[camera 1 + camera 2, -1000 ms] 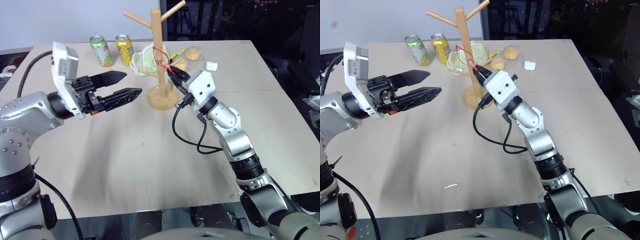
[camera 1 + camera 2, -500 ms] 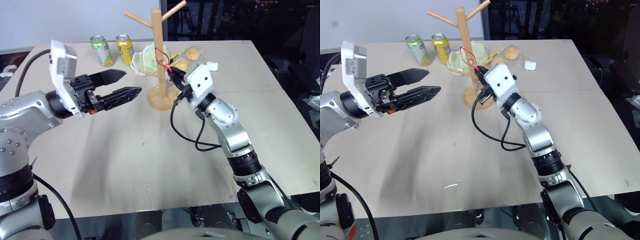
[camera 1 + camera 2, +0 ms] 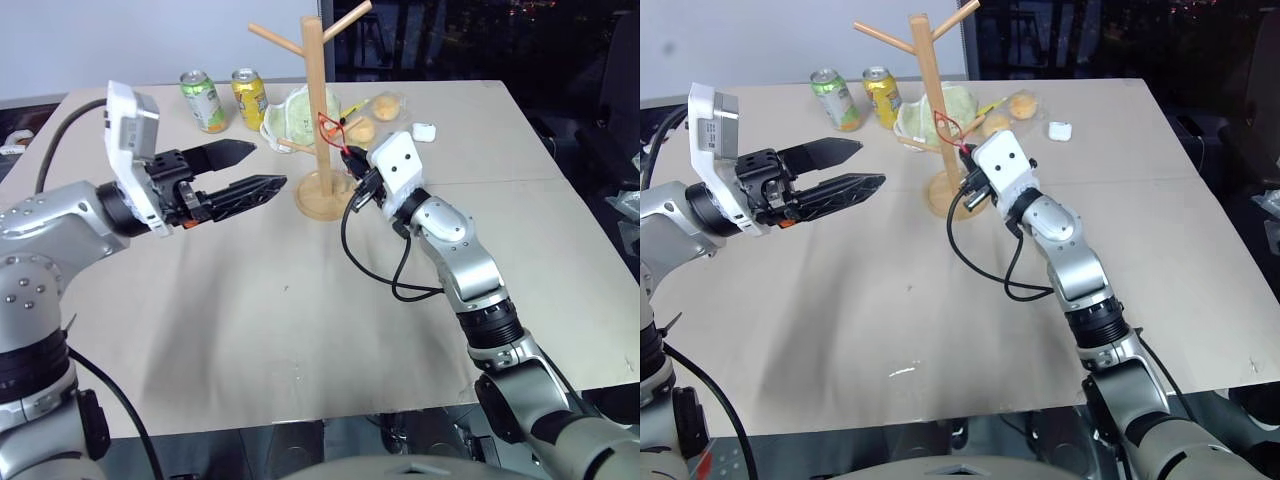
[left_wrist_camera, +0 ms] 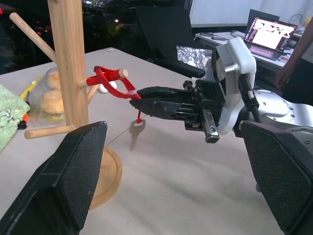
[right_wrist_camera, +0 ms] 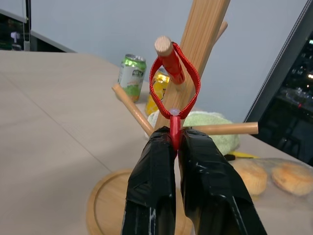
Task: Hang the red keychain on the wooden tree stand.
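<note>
One second back my right gripper (image 5: 177, 147) held the red keychain (image 5: 174, 78) short of the peg with the loop hanging loose beside the pole; now the loop is slipped over the tip of a short peg on the wooden tree stand (image 3: 318, 110), and my right wrist has tipped so the white camera housing sits closer to the pole. My left arm has not shifted at all across that second.

My right fingers (image 5: 151, 186) are pressed together on the cord just below the loop, so the keychain is both on the peg and pinched in my grip. From the left wrist view the cord (image 4: 111, 81) runs taut from the peg tip to my right fingertips, and the small red piece (image 4: 136, 128) dangles under them, clear of the table (image 3: 300, 300).

My right forearm reaches up and across toward the stand from the near right, gripper angled slightly upward and to the left. My left gripper (image 3: 258, 168) hovers level above the table, to the left of the stand, fingers spread wide with nothing between them, pointing toward the pole.

Behind the stand I can see a green can (image 3: 203, 100), a yellow can (image 3: 248, 97), a pale green cloth (image 3: 292, 117) and some buns in a bag (image 3: 375, 115).
</note>
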Robot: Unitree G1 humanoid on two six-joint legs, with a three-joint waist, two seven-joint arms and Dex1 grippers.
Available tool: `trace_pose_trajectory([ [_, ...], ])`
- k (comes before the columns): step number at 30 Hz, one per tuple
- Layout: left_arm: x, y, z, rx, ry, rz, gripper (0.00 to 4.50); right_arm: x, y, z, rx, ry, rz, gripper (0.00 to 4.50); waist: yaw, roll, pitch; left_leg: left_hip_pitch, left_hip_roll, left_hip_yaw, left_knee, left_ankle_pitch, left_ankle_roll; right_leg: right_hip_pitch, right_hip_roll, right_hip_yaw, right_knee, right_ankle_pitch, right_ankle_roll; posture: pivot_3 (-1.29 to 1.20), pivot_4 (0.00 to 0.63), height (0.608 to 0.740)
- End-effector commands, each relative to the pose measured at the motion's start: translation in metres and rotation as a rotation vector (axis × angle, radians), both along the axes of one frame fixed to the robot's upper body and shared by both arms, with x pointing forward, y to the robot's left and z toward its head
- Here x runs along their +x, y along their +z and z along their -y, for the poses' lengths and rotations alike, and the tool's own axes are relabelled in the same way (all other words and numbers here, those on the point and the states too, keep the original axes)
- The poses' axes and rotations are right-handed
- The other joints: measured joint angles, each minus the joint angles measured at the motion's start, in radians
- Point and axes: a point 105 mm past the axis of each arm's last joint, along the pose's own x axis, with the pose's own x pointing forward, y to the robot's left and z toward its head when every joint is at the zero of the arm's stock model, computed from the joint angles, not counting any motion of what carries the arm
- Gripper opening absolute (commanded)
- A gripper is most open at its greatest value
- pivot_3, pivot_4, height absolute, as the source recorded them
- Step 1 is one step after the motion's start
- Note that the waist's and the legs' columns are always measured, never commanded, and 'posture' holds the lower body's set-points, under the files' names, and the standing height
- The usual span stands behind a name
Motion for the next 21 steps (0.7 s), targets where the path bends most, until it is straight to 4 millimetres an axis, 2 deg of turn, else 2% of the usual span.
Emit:
trace_pose_trajectory([
  [1, -0.001, 0.010, 0.001, 0.026, 0.002, 0.063, 4.50, -0.010, 0.020, -0.001, 0.023, 0.052, 0.048, 1.09, 0.000, 0.000, 0.000, 0.000, 0.000, 0.000, 0.000, 0.000, 0.000, 0.000, 0.000, 0.000, 0.000, 0.000, 0.000, 0.00, 0.150, 0.740],
  [2, -0.001, 0.010, 0.001, 0.028, 0.004, 0.064, 4.50, -0.011, 0.019, 0.000, 0.020, 0.059, 0.046, 1.68, 0.000, 0.000, 0.000, 0.000, 0.000, 0.000, 0.000, 0.000, 0.000, 0.000, 0.000, 0.000, 0.000, 0.000, 0.000, 0.00, 0.150, 0.740],
  [3, 0.000, 0.011, 0.000, 0.029, 0.004, 0.065, 4.50, -0.012, 0.018, 0.001, 0.012, 0.071, 0.042, 1.96, 0.000, 0.000, 0.000, 0.000, 0.000, 0.000, 0.000, 0.000, 0.000, 0.000, 0.000, 0.000, 0.000, 0.000, 0.000, 0.00, 0.150, 0.740],
  [5, 0.001, 0.012, -0.001, 0.032, 0.007, 0.068, 4.50, -0.017, 0.014, 0.006, -0.022, 0.091, 0.039, 2.84, 0.002, 0.000, 0.000, 0.000, 0.000, 0.000, 0.000, 0.000, 0.000, 0.000, 0.000, 0.000, 0.000, 0.000, 0.000, 0.00, 0.150, 0.740],
  [8, 0.004, 0.009, -0.005, 0.070, 0.029, 0.067, 4.50, -0.024, 0.010, 0.023, -0.064, 0.116, 0.019, 4.38, 0.003, 0.000, 0.000, 0.000, 0.000, 0.000, 0.000, 0.000, 0.000, 0.000, 0.000, 0.000, -0.001, 0.000, 0.000, 0.00, 0.150, 0.740],
  [12, 0.013, 0.006, -0.021, 0.166, 0.096, 0.076, 4.50, -0.040, 0.012, 0.047, -0.132, 0.226, -0.046, 4.48, 0.002, 0.001, 0.001, 0.000, 0.000, 0.001, 0.000, 0.000, 0.000, 0.000, 0.000, 0.000, -0.001, 0.000, 0.000, 0.00, 0.150, 0.740],
  [14, 0.016, 0.007, -0.028, 0.199, 0.106, 0.081, 4.50, -0.048, 0.019, 0.056, -0.132, 0.287, -0.095, 4.48, 0.003, 0.001, 0.001, 0.000, 0.000, 0.001, 0.000, 0.000, 0.000, 0.000, 0.000, 0.000, -0.001, 0.000, 0.000, 0.00, 0.150, 0.740],
  [16, 0.019, 0.007, -0.037, 0.237, 0.115, 0.079, 4.50, -0.061, 0.032, 0.066, -0.131, 0.387, -0.174, 4.48, 0.001, 0.002, 0.001, 0.000, 0.000, 0.001, 0.000, 0.000, 0.000, 0.000, 0.000, 0.000, -0.001, -0.001, -0.001, 0.00, 0.150, 0.740],
  [19, 0.027, 0.005, -0.053, 0.278, 0.135, 0.073, 4.50, -0.068, 0.062, 0.083, -0.106, 0.427, -0.210, 4.48, 0.002, 0.002, 0.002, 0.000, 0.000, 0.001, -0.001, 0.000, 0.000, -0.001, 0.000, 0.000, 0.000, -0.002, -0.004, 0.00, 0.150, 0.740],
  [21, 0.032, -0.003, -0.060, 0.330, 0.150, 0.074, 4.50, -0.070, 0.069, 0.087, -0.093, 0.429, -0.228, 4.48, 0.002, 0.002, 0.002, 0.000, 0.000, 0.001, -0.001, 0.000, 0.000, -0.002, 0.000, 0.000, -0.001, -0.002, -0.004, 0.00, 0.150, 0.740],
])
